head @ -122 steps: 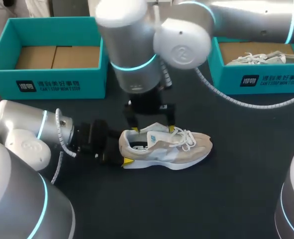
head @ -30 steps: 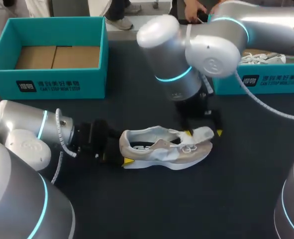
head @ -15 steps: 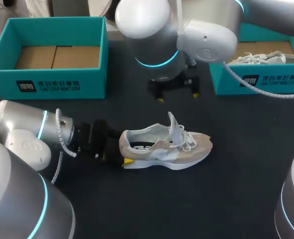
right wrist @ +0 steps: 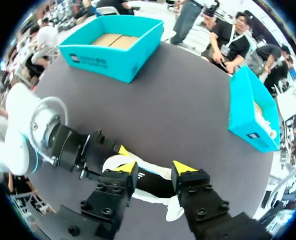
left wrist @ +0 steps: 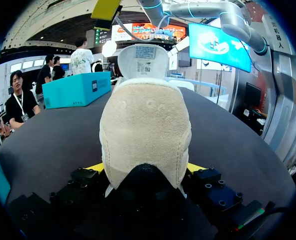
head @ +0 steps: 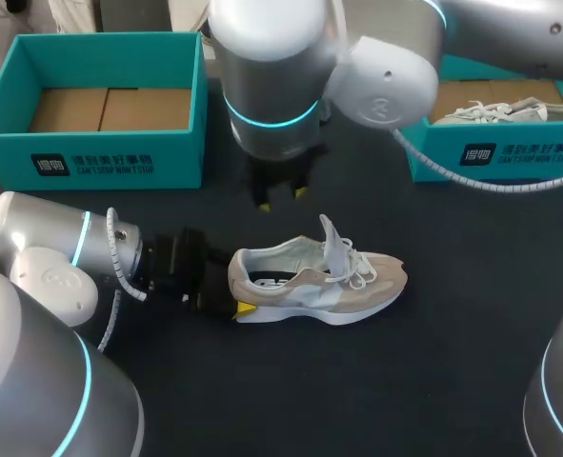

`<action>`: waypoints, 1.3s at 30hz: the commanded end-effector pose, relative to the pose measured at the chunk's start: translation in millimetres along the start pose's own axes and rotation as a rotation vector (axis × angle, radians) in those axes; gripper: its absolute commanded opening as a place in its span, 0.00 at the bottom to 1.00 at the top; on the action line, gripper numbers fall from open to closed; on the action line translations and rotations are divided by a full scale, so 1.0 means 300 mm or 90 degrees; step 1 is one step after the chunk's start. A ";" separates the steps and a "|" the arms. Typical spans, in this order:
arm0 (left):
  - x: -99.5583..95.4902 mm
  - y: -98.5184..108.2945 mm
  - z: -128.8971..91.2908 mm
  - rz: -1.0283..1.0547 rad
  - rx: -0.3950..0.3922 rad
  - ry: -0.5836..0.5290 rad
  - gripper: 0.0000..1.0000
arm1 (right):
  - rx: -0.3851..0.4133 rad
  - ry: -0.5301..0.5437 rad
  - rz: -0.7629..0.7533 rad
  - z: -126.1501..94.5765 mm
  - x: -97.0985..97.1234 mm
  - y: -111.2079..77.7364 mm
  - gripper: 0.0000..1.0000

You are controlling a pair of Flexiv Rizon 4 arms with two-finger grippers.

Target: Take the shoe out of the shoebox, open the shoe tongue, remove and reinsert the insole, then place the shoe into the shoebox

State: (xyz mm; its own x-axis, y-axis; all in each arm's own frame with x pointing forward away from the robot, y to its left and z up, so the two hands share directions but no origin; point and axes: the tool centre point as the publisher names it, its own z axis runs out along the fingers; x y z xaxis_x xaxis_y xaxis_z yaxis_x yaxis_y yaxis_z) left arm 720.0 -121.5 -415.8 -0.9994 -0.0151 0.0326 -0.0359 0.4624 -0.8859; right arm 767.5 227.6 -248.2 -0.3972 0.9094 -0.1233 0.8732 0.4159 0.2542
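Observation:
A beige and white shoe (head: 319,283) stands upright on the dark table, toe to the right, with its tongue (head: 332,243) standing up out of the opening. My left gripper (head: 235,291) is shut on the heel; in the left wrist view its yellow fingertips (left wrist: 95,167) press both sides of the heel of the shoe (left wrist: 145,130), and the tongue (left wrist: 143,59) rises beyond. My right gripper (head: 280,198) hangs above and behind the heel end, open and holding nothing. From its wrist view the right gripper (right wrist: 155,168) looks down on the shoe (right wrist: 155,189).
An empty teal shoebox (head: 100,167) stands at the back left. A second teal box (head: 510,152) at the back right holds another pale shoe (head: 500,109). The right arm's large joints hang over the table's middle back.
The right gripper let go of the tongue, which now stands upright. It rose and moved left from above the laces to above the heel end, its fingers drawing closer. The left arm stayed put.

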 end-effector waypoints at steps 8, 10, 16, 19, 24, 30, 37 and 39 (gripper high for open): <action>0.004 0.008 0.008 0.000 0.000 -0.001 0.00 | 0.080 0.224 -0.281 0.011 -0.036 -0.006 0.00; 0.004 0.008 0.008 0.000 0.000 -0.001 0.00 | 0.080 0.224 -0.281 0.011 -0.036 -0.006 0.00; 0.004 0.008 0.008 0.000 0.000 -0.001 0.00 | 0.080 0.224 -0.281 0.011 -0.036 -0.006 0.00; 0.004 0.008 0.008 0.000 0.000 -0.001 0.00 | 0.080 0.224 -0.281 0.011 -0.036 -0.006 0.00; 0.004 0.008 0.008 0.000 0.000 -0.001 0.00 | 0.141 0.233 -0.315 0.041 -0.022 -0.029 0.00; 0.004 0.008 0.008 0.000 0.000 -0.001 0.00 | 0.160 0.201 -0.351 0.088 0.011 -0.111 0.00; 0.004 0.008 0.008 0.000 0.000 -0.001 0.00 | 0.183 0.210 -0.381 0.191 0.035 -0.186 0.00; 0.004 0.008 0.008 0.000 0.000 -0.001 0.00 | 0.176 0.214 -0.376 0.225 0.037 -0.193 0.00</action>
State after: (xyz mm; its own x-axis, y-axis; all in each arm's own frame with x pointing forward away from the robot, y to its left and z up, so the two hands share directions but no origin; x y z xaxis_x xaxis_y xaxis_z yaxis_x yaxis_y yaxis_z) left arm 720.0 -121.4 -415.9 -0.9994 -0.0152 0.0326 -0.0359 0.4624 -0.8860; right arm 730.8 210.6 -310.7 -0.8531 0.5039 0.1354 0.5052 0.8626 -0.0276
